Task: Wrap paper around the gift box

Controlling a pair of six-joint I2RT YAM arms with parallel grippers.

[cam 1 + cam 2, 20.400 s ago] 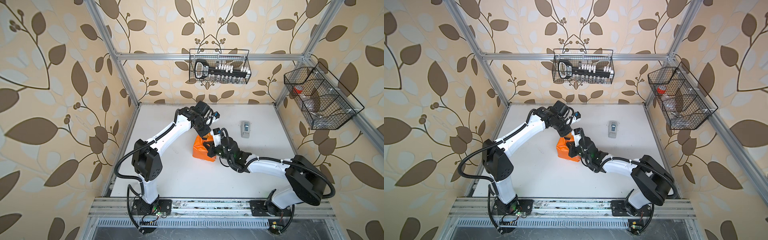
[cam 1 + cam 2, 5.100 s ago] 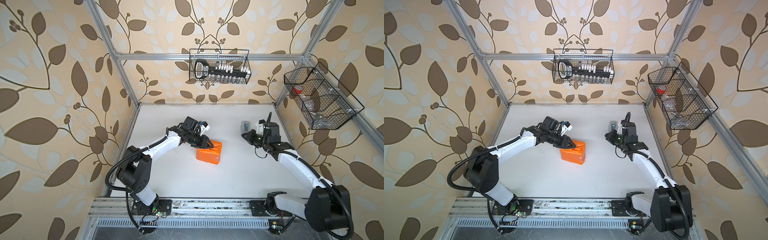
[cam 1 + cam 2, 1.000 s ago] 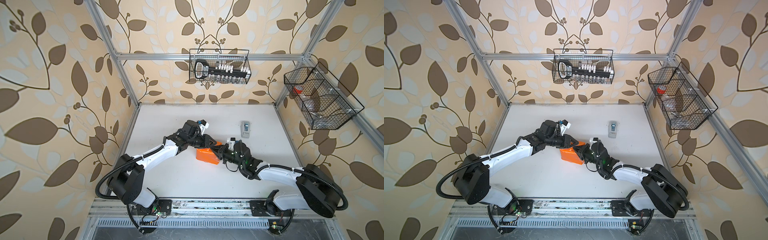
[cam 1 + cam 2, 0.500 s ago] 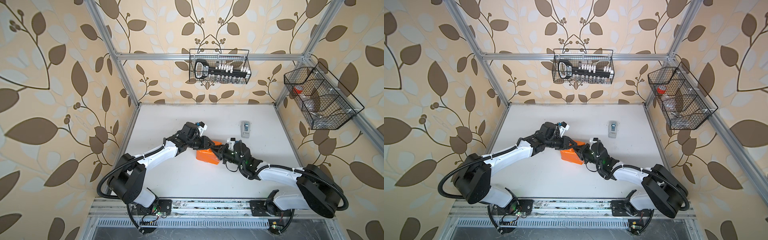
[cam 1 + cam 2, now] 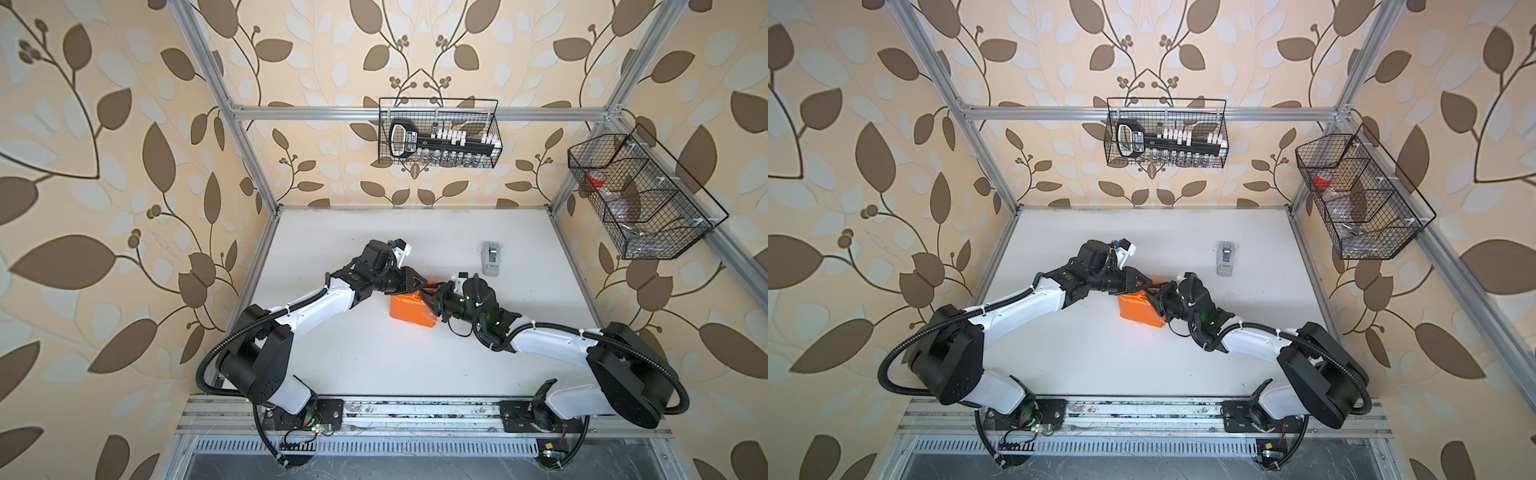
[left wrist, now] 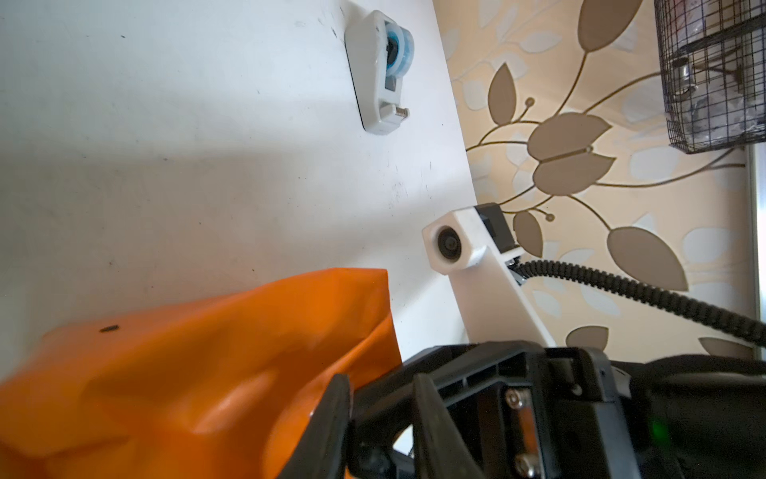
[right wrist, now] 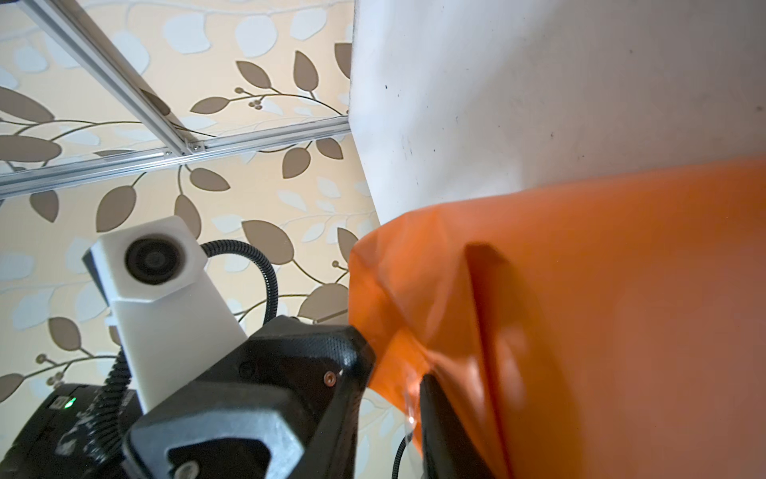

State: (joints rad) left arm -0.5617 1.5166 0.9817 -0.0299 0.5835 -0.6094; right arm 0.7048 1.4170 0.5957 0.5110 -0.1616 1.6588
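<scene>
The orange paper (image 5: 409,311) (image 5: 1138,311) is folded round the gift box, which is hidden inside, near the middle of the white table. In both top views the two grippers meet over the parcel's far right corner. My left gripper (image 5: 422,286) (image 6: 379,381) is open, one finger (image 6: 331,423) lying against the paper (image 6: 186,373) with no paper between its jaws. My right gripper (image 5: 430,297) is open, its one clearly shown finger (image 7: 435,414) resting on the paper (image 7: 621,311) beside a glint of clear tape (image 7: 408,419).
A grey-white tape dispenser (image 5: 490,259) (image 6: 383,70) lies behind and right of the parcel. Wire baskets hang on the back wall (image 5: 438,139) and the right wall (image 5: 640,195). An aluminium frame edges the table (image 5: 374,365).
The right gripper's jaws have parted at the parcel's corner over the last second. Both arms have hardly moved. Five seconds ago the right gripper was at the tape dispenser.
</scene>
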